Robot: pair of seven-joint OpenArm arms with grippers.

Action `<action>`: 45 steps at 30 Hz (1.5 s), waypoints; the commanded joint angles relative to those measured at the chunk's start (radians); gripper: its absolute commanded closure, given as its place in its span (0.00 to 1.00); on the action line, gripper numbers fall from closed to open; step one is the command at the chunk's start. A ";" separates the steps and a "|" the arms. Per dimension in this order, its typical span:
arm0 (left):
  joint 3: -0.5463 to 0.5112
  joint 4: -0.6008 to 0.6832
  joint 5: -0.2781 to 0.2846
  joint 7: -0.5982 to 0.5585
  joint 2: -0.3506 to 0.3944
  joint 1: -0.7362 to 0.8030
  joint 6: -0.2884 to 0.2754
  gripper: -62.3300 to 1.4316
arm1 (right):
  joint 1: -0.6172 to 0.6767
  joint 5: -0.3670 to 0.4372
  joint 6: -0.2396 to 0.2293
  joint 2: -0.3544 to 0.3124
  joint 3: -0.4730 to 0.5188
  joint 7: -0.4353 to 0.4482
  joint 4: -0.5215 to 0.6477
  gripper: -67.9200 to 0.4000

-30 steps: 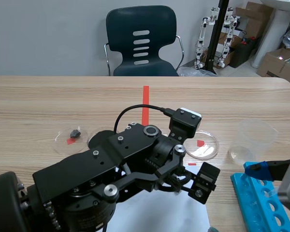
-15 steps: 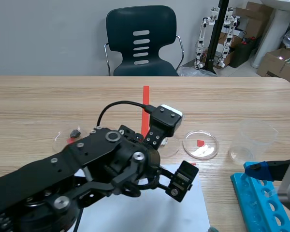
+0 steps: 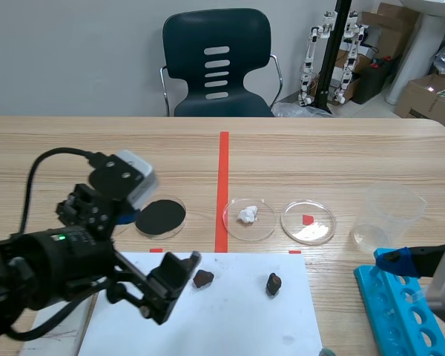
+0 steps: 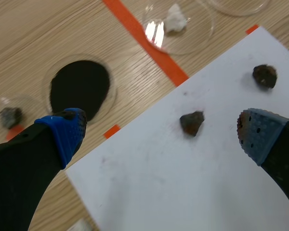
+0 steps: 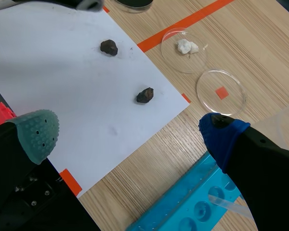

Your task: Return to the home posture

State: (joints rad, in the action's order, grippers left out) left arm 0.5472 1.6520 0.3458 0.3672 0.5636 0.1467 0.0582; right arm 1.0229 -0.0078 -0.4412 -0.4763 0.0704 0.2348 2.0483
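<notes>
The left arm (image 3: 52,259) has swung back from the lower middle of the scene view to its lower left. This uncovers the row of dishes (image 3: 248,217) and the white sheet (image 3: 237,319). The right gripper (image 3: 411,261), at the lower right edge, has not shifted.

The left gripper (image 3: 172,283) hangs over the sheet's left part, fingers wide apart and holding nothing. Its wrist view shows a dark lump (image 4: 191,122) on the paper between the 2 pads. The right gripper's fingers are also spread and empty, near the blue rack (image 3: 400,311).

The retreat to the home posture looks well under way for the left arm, but probably not finished. The next move calls for folding it further back and low toward the robot, keeping the open fingers above the sheet and its 2 lumps. The right arm appears parked already.

The leftmost small dish (image 4: 9,115) shows only in the left wrist view; in the scene view the arm covers it. Most of the right arm is cut off, so its posture cannot be fully judged. What the black dish (image 3: 161,216) holds is hard to tell.
</notes>
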 commanded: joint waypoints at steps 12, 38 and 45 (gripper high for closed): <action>-0.456 0.218 -0.001 -0.201 0.087 0.520 -0.010 0.00 | -0.006 0.011 0.004 0.000 0.002 0.014 0.020 0.10; -0.738 0.513 0.000 -0.262 0.030 0.975 -0.002 0.00 | -0.006 0.011 0.004 0.000 0.002 0.014 0.020 0.10; -0.738 0.513 0.000 -0.262 0.030 0.975 -0.002 0.00 | -0.006 0.011 0.004 0.000 0.002 0.014 0.020 0.10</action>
State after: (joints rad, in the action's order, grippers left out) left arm -0.1989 2.1616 0.3424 0.1200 0.5987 1.1301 0.0544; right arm 1.0229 -0.0082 -0.4412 -0.4763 0.0704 0.2348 2.0483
